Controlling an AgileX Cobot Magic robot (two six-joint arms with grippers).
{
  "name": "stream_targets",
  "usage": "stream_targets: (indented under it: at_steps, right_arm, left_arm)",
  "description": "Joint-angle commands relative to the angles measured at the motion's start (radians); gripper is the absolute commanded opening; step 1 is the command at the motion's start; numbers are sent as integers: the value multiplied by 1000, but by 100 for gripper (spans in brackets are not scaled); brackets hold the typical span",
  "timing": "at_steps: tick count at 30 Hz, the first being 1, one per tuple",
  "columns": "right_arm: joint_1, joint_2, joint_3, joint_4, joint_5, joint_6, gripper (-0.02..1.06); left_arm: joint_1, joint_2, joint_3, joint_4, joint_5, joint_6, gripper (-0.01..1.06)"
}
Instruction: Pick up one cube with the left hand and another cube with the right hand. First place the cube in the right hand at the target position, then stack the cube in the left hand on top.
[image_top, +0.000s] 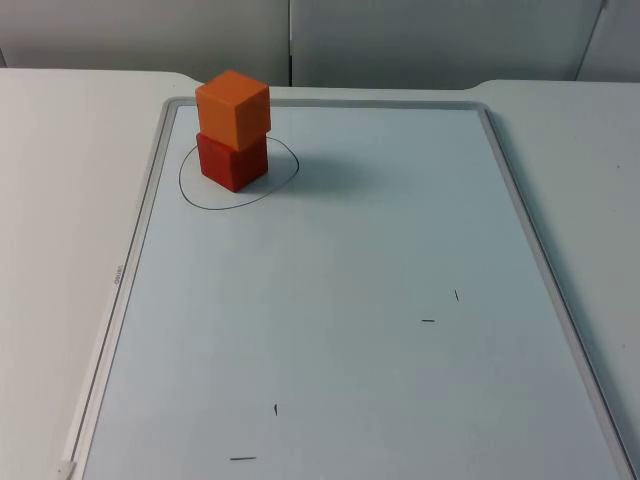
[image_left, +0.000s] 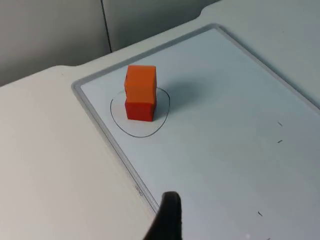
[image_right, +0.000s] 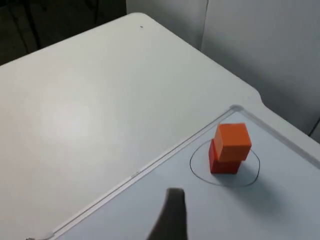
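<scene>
My left gripper (image_left: 167, 220) and right gripper (image_right: 170, 217) both hang above the whiteboard (image_top: 400, 380) on the bench (image_top: 60, 180), carrying nothing; I cannot tell how wide either stands. Well ahead of both, the orange cube (image_top: 233, 108) sits slightly twisted on the red cube (image_top: 232, 161) inside the drawn circle (image_top: 190, 195). Risk: any bump to the whiteboard could topple that offset stack.

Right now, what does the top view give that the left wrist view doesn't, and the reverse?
Top view alone: the nearer part of the whiteboard's right frame edge running down the picture.

Left wrist view alone: a black fingertip of the left gripper, above the board's frame.

Both: the orange cube stacked on the red cube, slightly twisted, inside the drawn circle.
</scene>
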Motion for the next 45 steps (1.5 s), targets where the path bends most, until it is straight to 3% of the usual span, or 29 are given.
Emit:
stream_targets:
  at_steps: [1, 7, 11, 15, 28, 30, 33, 35, 45]
  right_arm:
    - [-1, -79, 156, 7, -107, -13, 73]
    - [-1, -165, 305, 7, -169, -13, 73]
    - [-1, -237, 397, 7, -203, -9, 73]
    - [-1, -279, 429, 7, -205, -9, 73]
    - [-1, -386, 429, -3, -194, -9, 73]
    - [-1, -403, 429, -3, -185, -9, 73]
    - [-1, -421, 429, -5, -183, -9, 73]
    - [-1, -425, 429, -7, -181, -9, 73]
    - [-1, -436, 429, -25, -135, -13, 73]
  left_arm:
    - [-1, -119, 85, -2, -2, -10, 76]
    - [-1, -304, 174, 31, 49, -83, 76]
    - [-1, -447, 205, 170, 140, -224, 76]
    - [-1, -529, 237, 258, 197, -287, 76]
    - [-1, -601, 336, 256, 218, -287, 76]
    - [-1, -601, 337, 256, 217, -287, 81]
    - [-1, -601, 337, 256, 217, -287, 99]
    - [-1, -601, 337, 256, 217, -287, 104]
    - [-1, -601, 337, 281, 211, -287, 105]
